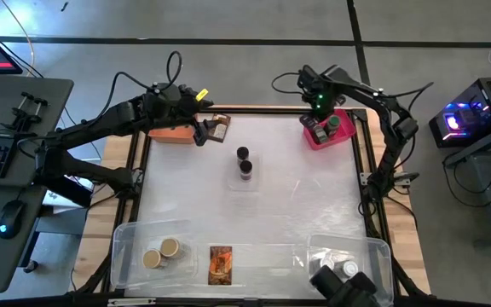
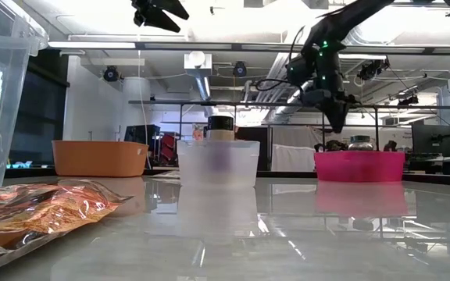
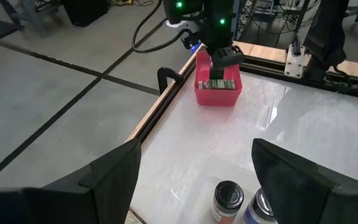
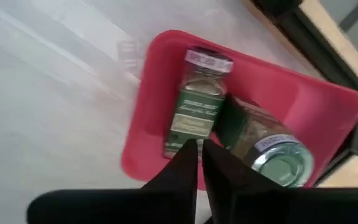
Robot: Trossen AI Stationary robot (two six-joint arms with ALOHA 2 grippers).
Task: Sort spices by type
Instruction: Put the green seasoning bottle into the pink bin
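Right wrist view, green-labelled jar [image 4: 197, 106] lying flat, cap seemingly away from hand [image 4: 199, 158]

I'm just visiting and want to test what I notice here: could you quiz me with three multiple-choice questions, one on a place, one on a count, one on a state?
1. Where is the pink bin?
A. far right corner
B. table's middle
C. near left corner

2. How many jars are in it?
A. none
B. two
C. five

3. The right gripper fingers are:
A. wide open
B. shut, empty
C. shut on a packet

Answers: 1 A, the high view shows it there. 2 B, the right wrist view shows two. 3 B, fingers meet above the lying jar, holding nothing.
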